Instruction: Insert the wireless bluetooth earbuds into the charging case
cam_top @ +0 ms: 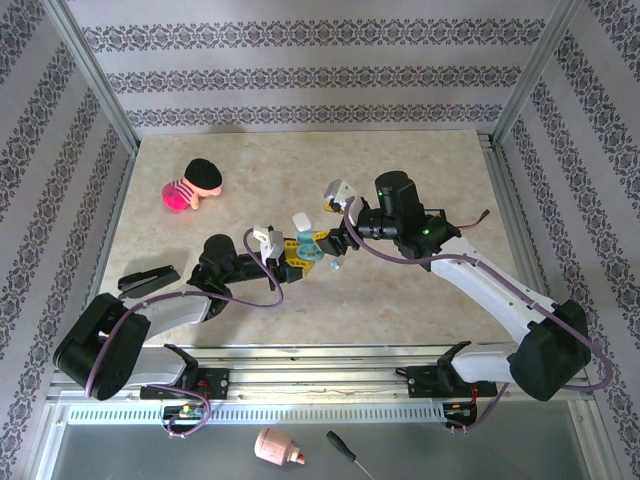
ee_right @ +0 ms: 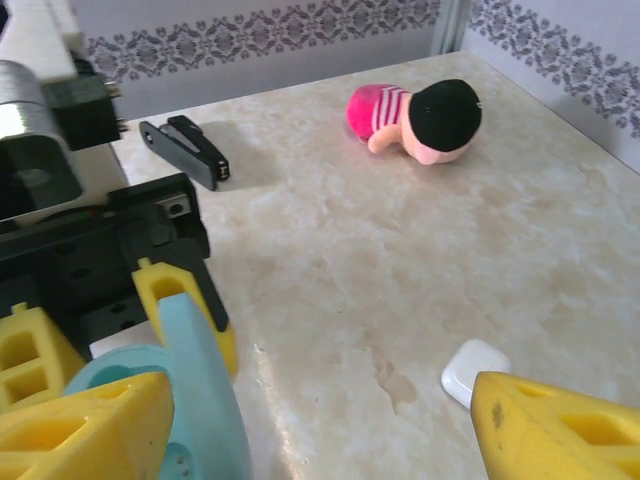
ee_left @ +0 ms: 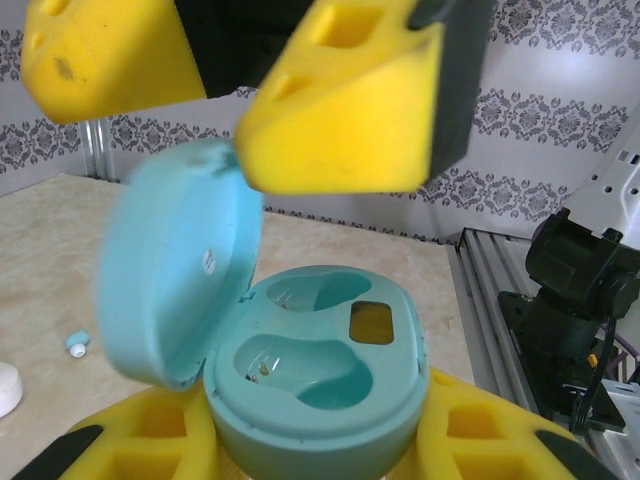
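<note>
Top external view: bench (cam_top: 420, 300), pale marbled surface inside patterned walls. The left arm (cam_top: 170, 310) reaches in from the lower left and the right arm (cam_top: 470, 270) from the lower right. Both meet near the centre of the frame.

Item 1, charging case (cam_top: 310, 252): teal, pebble-shaped, at the centre of the frame. In the left wrist view the case (ee_left: 320, 370) sits at bottom centre with its hinged lid (ee_left: 180, 270) swung open to the left. Two moulded sockets face up.

Item 2, left fingers (ee_left: 130, 430): yellow pads, one on each side of the case base, pinching it.

Item 3, right fingers (ee_left: 350, 110): yellow, across the top of the left wrist view, above the lid and apart from each other. In the right wrist view these fingers (ee_right: 560, 430) stand spread wide at the bottom corners, with bare bench between them. The teal lid (ee_right: 200, 400) is just beside the bottom-left one.

Item 4, earbud (ee_left: 77, 343): tiny, pale blue and white. It lies on the bench at the left edge of the left wrist view, apart from the case.

Item 5, white case (ee_right: 475, 370): on the bench, lower right of the right wrist view.

Item 6, plush doll (cam_top: 192, 185): pink body, black top, upper left of the bench.

Item 7, black stapler (cam_top: 148, 278): left side of the bench.
</note>
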